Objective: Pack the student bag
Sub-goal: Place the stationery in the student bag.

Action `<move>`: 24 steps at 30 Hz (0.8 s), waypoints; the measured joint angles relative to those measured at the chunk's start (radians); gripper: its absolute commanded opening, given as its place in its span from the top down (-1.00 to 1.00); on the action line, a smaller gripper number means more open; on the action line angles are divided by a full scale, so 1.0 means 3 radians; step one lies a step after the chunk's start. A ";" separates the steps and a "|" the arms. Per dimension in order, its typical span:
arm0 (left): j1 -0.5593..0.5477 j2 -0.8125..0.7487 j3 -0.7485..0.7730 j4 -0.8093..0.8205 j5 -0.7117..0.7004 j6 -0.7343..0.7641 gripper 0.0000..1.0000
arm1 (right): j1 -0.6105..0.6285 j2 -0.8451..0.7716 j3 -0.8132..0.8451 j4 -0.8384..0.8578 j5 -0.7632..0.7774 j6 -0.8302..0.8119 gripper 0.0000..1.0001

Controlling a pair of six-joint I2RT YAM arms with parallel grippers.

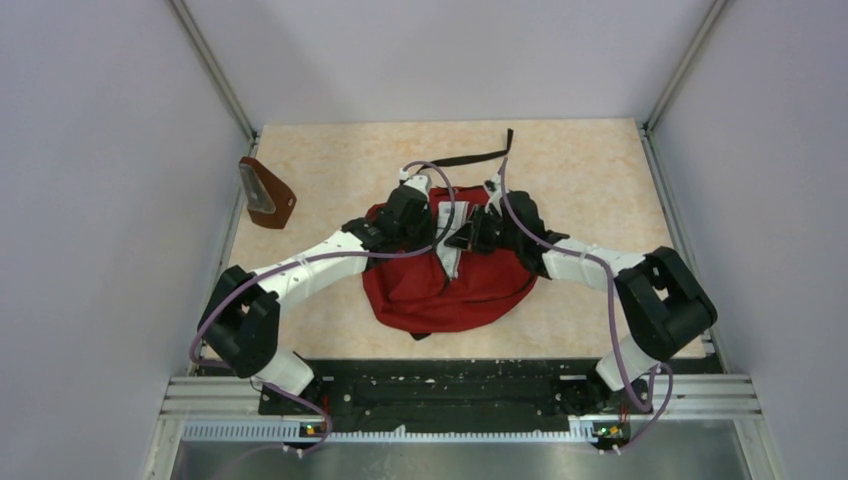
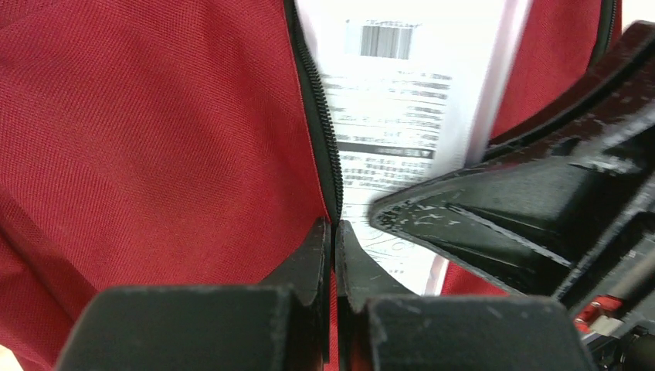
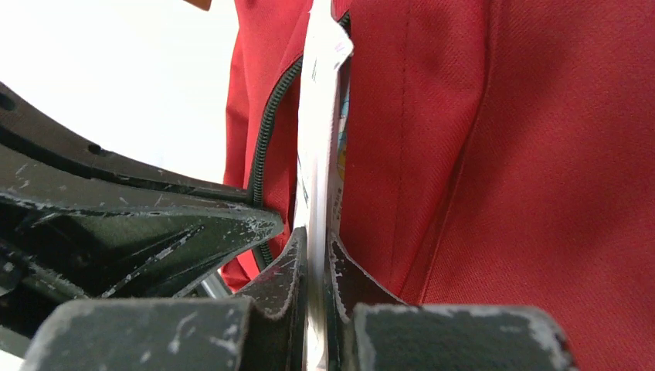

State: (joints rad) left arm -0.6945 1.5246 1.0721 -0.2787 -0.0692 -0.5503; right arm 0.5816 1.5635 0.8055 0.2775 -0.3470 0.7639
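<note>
The dark-red student bag (image 1: 450,290) lies in the middle of the table with its zipper opening facing up. My left gripper (image 1: 441,238) is shut on the bag's black zipper edge (image 2: 317,116), with red fabric pinched between the jaws (image 2: 334,232). My right gripper (image 1: 464,241) is shut on a thin white printed packet (image 3: 317,154) that stands on edge in the opening. The packet's barcode and small print show in the left wrist view (image 2: 394,100). The two grippers sit close together over the opening. The inside of the bag is hidden.
A small brown wedge-shaped pouch (image 1: 266,195) lies at the table's left edge. A black bag strap (image 1: 480,156) trails toward the back. Grey walls stand on both sides, and the arm bases sit on the rail (image 1: 450,395) at the front.
</note>
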 measured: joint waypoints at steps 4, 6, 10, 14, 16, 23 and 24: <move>0.0000 0.0000 0.0000 0.0023 0.0004 0.0011 1.00 | -0.0011 0.0182 0.0097 0.0018 -0.0179 0.0053 1.00; 0.0000 0.0000 0.0000 0.0028 0.0003 0.0014 1.00 | -0.0011 0.0215 0.0095 0.0018 -0.0229 0.0093 1.00; -0.0004 0.0000 0.0000 0.0028 -0.0067 0.0015 1.00 | -0.0011 0.0230 0.0095 0.0017 -0.0290 0.0127 1.00; -0.0022 0.0000 0.0000 -0.0022 -0.0295 -0.0023 1.00 | -0.0011 0.0231 0.0085 0.0014 -0.0298 0.0141 1.00; -0.0027 0.0000 0.0000 -0.0053 -0.0392 -0.0052 1.00 | -0.0011 0.0231 0.0058 0.0037 -0.0299 0.0150 1.00; -0.0028 0.0000 -0.0023 0.0046 -0.0315 0.0014 1.00 | -0.0010 0.0430 0.0076 0.0156 -0.0436 0.0173 1.00; -0.0025 0.0000 -0.0032 0.0075 -0.0278 0.0033 1.00 | -0.0010 0.0472 0.0113 0.0156 -0.0463 0.0170 1.00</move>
State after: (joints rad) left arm -0.7021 1.5246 1.0626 -0.2562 -0.1528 -0.5404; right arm 0.5785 1.7050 0.8394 0.3244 -0.4858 0.8150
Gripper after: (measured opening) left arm 0.015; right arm 0.031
